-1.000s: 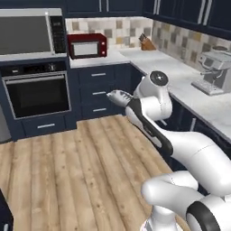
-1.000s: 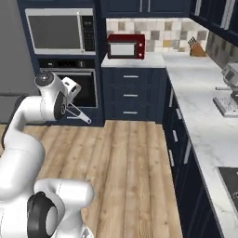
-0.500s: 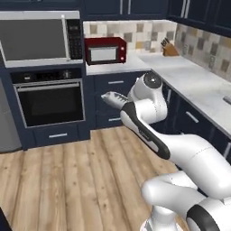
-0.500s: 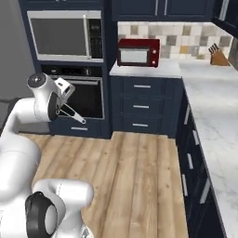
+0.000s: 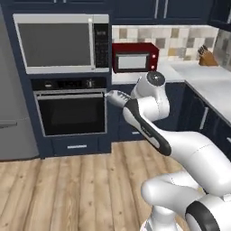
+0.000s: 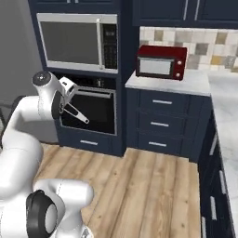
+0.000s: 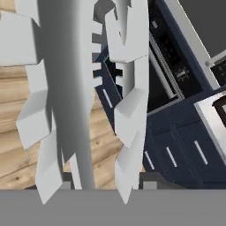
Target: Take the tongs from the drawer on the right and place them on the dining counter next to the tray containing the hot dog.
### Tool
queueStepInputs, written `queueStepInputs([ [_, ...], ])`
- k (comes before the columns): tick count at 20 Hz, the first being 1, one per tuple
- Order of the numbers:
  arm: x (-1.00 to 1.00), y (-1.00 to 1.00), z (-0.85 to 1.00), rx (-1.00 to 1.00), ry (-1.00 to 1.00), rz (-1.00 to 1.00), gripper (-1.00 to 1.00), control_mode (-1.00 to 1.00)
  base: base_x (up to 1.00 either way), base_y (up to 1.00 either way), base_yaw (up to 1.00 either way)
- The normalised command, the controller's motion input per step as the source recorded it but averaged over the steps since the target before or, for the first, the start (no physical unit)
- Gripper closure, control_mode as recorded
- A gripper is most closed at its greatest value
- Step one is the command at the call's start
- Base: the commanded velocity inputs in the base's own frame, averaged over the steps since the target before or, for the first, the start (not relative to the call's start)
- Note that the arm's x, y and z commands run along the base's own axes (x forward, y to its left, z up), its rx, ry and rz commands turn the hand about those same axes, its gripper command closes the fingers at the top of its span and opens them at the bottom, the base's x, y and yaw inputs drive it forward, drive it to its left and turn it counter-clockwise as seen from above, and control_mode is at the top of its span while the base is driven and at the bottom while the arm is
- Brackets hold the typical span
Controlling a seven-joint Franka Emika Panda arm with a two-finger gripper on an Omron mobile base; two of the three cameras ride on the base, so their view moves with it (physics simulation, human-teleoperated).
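Note:
My gripper [image 6: 66, 95] is shut on the tongs [image 6: 77, 113], held at chest height in front of the oven. The slim silver-grey arms slant down and to the right from the hand in the right base view. In the hand view the tongs [image 7: 128, 110] fill the middle as two pale, toothed arms running up from my gripper [image 7: 106, 183]. In the left base view the gripper [image 5: 117, 97] points left toward the oven. The dining counter, the tray and the hot dog are out of view. I cannot tell which navy drawer is the task's drawer.
A built-in black oven [image 6: 90, 109] with a silver microwave [image 6: 76, 42] above it faces me. To its right a stack of shut navy drawers [image 6: 160, 123] carries a marble top with a red microwave [image 6: 161, 62]. Wooden floor [image 6: 148, 195] lies open ahead. A knife block [image 5: 206, 57] stands far right.
The whole picture has shifted: the base has turned left, bringing the oven and silver microwave in front. The gripper keeps its hold on the tongs.

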Motion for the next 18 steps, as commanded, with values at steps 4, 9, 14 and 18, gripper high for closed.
queueStepInputs([
  [4,0.00,0.00,0.00,0.00,0.00,0.00,1.00,1.00,0.54,0.12,0.63],
  [9,0.00,0.00,0.00,0.00,0.00,0.00,1.00,1.00,0.31,0.22,0.78],
  [14,0.00,0.00,0.00,0.00,0.00,0.00,1.00,1.00,0.37,0.03,0.81],
  [18,0.00,0.00,0.00,0.00,0.00,0.00,1.00,1.00,0.56,0.00,0.70],
])
